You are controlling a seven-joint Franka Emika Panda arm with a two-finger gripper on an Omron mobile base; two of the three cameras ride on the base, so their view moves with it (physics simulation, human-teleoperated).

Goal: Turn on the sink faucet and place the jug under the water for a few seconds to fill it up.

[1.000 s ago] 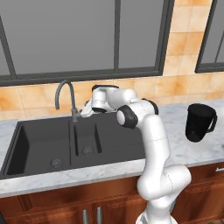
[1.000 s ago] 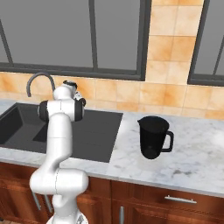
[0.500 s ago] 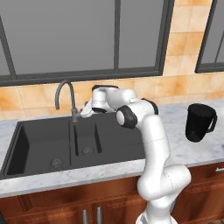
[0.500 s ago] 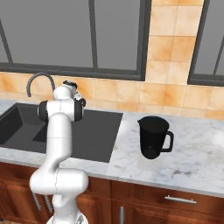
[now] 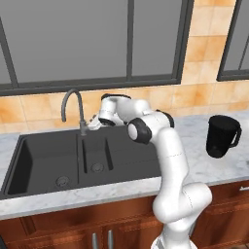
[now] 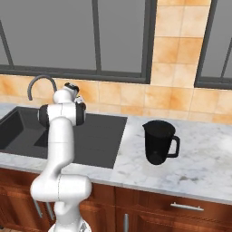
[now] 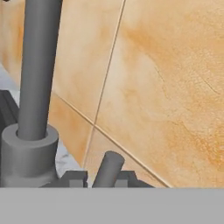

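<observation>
The grey gooseneck sink faucet [image 5: 73, 104] [image 6: 40, 84] stands behind the black sink [image 5: 44, 163] [image 6: 97, 133]. My gripper [image 5: 92, 124] [image 7: 101, 178] is at the faucet's base, on its right side. In the hand view the small side lever [image 7: 107, 167] rises between my two dark fingertips [image 7: 75, 176], with a small gap to the left one, beside the faucet stem [image 7: 37, 70]. No water stream is in view at the spout. The black jug [image 5: 221, 136] [image 6: 158, 142] stands upright on the counter far to the right, apart from the arm.
Orange wall tiles [image 7: 166, 87] are close behind the lever. A marble counter [image 5: 194, 165] [image 6: 195, 172] runs around the sink, with a window above. Wooden cabinet fronts [image 6: 158, 208] lie below the counter edge.
</observation>
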